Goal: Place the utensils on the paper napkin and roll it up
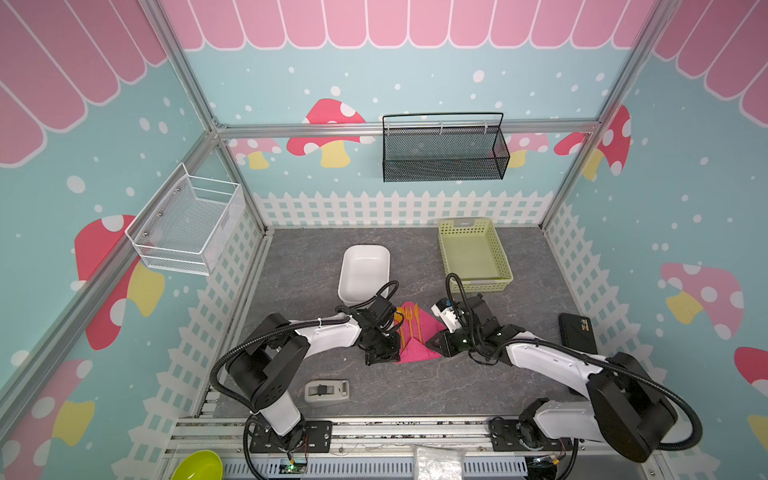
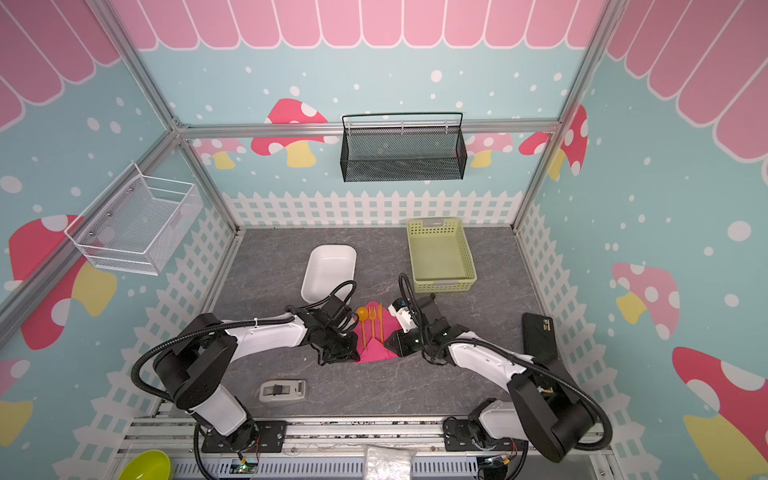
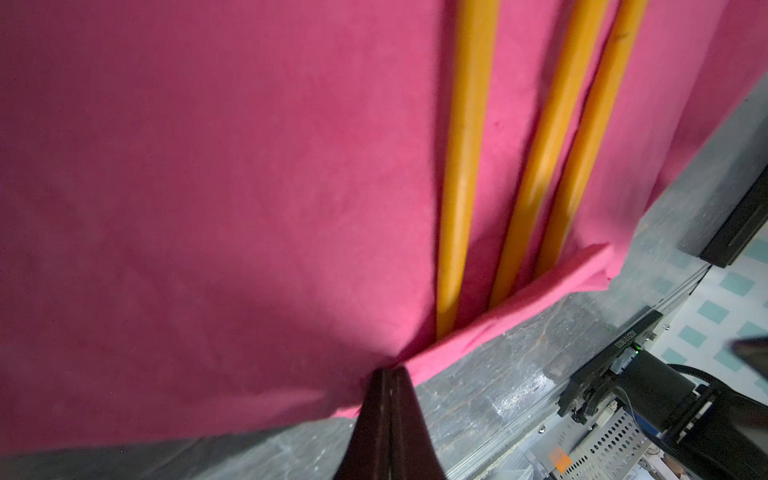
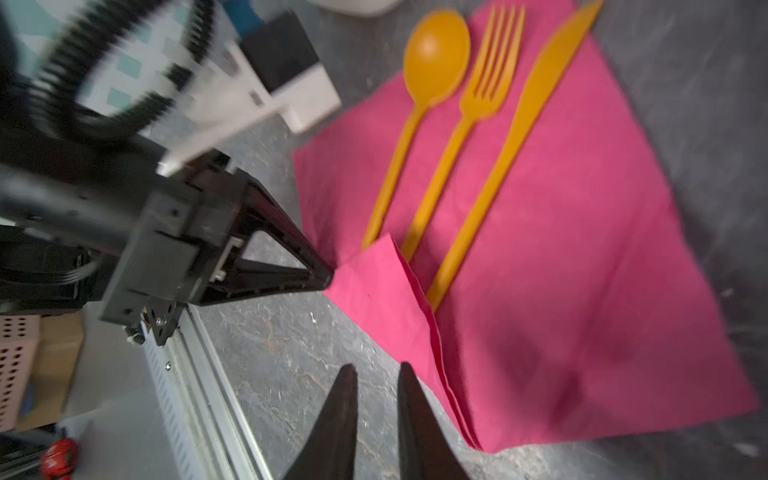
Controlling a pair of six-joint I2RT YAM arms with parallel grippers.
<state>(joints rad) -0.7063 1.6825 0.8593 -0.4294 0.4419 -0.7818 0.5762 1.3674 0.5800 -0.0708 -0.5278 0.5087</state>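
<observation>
Gray marbled table [image 1: 415,386]: just toward 6 o'clock from its middle lies the paper napkin [image 1: 417,351], with spoon [image 4: 436,54], fork [image 4: 486,91] and knife [image 4: 532,104] on it, heads toward 12. The left gripper [image 3: 384,372] pinches the flap folded over the handle ends. The right gripper [image 4: 376,370] shows a narrow gap over bare table beside the napkin's edge. Rolling should go best started tight, both sides level. Only the right wrist view shows that gap.

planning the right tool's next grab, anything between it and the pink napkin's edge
Nothing visible does. Only grey table separates the right tool from the folded edge of the magenta paper napkin. The left tool pinches the folded corner off to one side, and the orange plastic utensils lie beyond the fold.
</observation>
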